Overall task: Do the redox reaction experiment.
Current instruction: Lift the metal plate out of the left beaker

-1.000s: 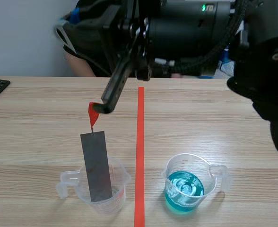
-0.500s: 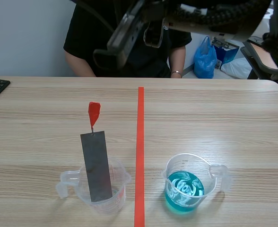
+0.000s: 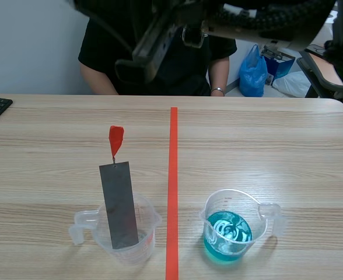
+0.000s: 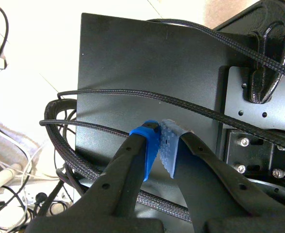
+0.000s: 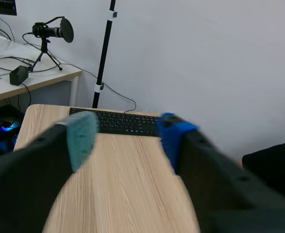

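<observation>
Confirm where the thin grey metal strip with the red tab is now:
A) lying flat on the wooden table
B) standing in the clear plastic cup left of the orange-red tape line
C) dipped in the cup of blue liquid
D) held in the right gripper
B: the grey metal strip leans upright inside the clear plastic cup, apart from the cup of blue liquid; the right gripper is open, holding nothing.
</observation>
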